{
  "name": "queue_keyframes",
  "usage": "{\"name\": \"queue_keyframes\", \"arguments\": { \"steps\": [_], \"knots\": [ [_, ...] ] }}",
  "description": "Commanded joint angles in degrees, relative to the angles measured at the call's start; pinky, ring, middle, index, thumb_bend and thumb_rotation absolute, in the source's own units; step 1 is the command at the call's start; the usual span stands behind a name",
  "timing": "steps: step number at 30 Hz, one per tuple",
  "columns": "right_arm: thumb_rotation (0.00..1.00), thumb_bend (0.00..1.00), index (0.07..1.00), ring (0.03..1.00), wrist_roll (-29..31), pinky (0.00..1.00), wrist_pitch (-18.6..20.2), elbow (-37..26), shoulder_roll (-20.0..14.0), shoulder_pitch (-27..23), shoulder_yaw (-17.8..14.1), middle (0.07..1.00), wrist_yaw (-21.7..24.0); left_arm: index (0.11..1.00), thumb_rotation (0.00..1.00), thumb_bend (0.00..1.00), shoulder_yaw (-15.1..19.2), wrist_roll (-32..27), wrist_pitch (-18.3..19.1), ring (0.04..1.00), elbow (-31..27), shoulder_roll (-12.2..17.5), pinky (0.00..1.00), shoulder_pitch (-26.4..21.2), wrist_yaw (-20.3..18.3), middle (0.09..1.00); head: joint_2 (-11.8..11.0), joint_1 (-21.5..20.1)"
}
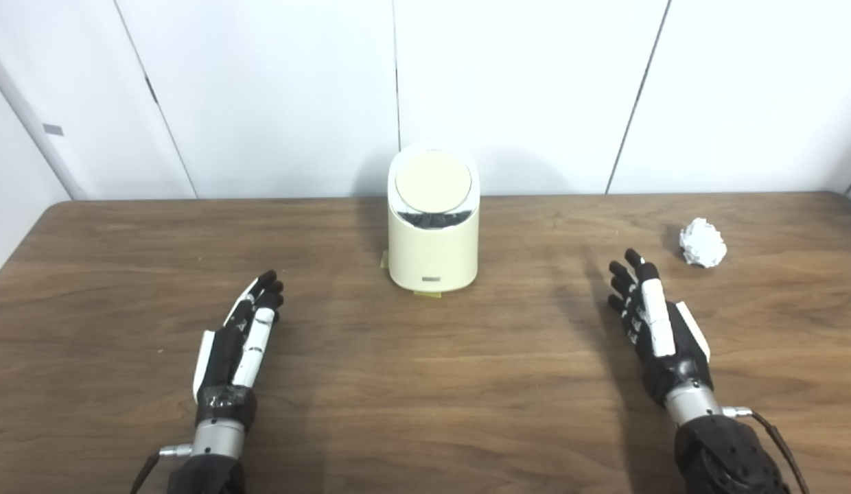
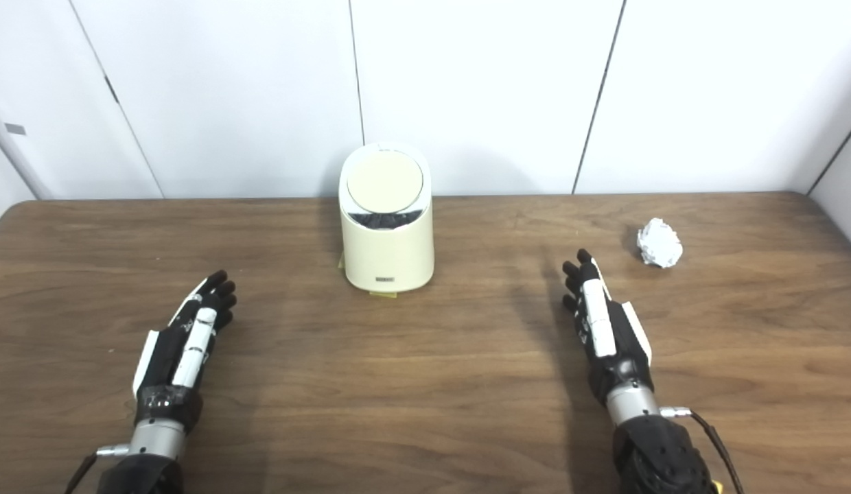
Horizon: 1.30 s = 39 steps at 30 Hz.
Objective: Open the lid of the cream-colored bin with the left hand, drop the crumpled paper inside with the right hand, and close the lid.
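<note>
Left hand (image 1: 237,343): lying flat over the desk (image 1: 425,384), fingers stretched out, holding nothing.
Right hand (image 1: 655,329): also lying flat with fingers extended, holding nothing.
Bin (image 1: 433,237): one, sitting at the desk's far middle, at about 2 o'clock from the left hand, well apart.
Lid (image 1: 433,182): one, resting shut on the bin.
Paper (image 1: 703,243): one crumpled ball, lying near the right hand, at about 1 o'clock from it.

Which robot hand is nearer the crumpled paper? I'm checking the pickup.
The right robot hand: the crumpled paper lies just past its fingertips; the left robot hand sits across the table.
</note>
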Motion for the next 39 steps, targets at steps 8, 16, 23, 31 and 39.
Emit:
{"name": "queue_keyframes", "arguments": {
  "steps": [8, 16, 23, 31, 39],
  "knots": [
    [1.00, 0.66, 1.000, 0.980, 0.4, 0.96, 0.2, -1.2, 0.0, -1.4, 0.0, 0.957, 0.5, 0.935, 0.73, 0.50, -0.6, -0.8, 0.9, 0.901, -0.3, -0.1, 0.92, -0.6, -0.8, 0.898, 0.1, -0.1],
    [1.00, 0.66, 1.000, 0.984, 0.5, 0.96, 0.0, -1.0, 0.0, -1.4, 0.0, 0.959, 0.7, 0.934, 0.73, 0.49, -0.6, -0.6, 0.8, 0.900, -0.3, -0.2, 0.92, -0.6, -0.6, 0.894, 0.1, -0.1],
    [1.00, 0.66, 1.000, 0.979, -0.2, 0.96, -0.5, -0.5, 0.1, -1.2, 0.5, 0.957, 0.6, 0.934, 0.74, 0.52, -0.9, 0.1, 0.4, 0.901, 0.5, 0.3, 0.91, -0.6, -0.8, 0.897, -1.3, -0.3],
    [1.00, 0.64, 1.000, 0.978, -0.7, 0.96, -2.1, 0.7, 0.6, -0.8, 0.7, 0.954, 0.5, 0.952, 0.71, 0.49, -1.1, -0.6, -0.7, 0.931, 1.5, 1.2, 0.93, -0.2, -1.9, 0.912, -4.8, 1.0],
    [1.00, 0.61, 1.000, 0.986, -0.6, 0.97, -6.2, 3.9, 0.7, 0.0, 0.5, 0.960, 0.8, 0.956, 0.62, 0.44, -2.1, 0.7, -3.4, 0.935, 3.5, 1.4, 0.96, 0.7, -1.9, 0.920, -10.6, 1.7]
  ]
}}
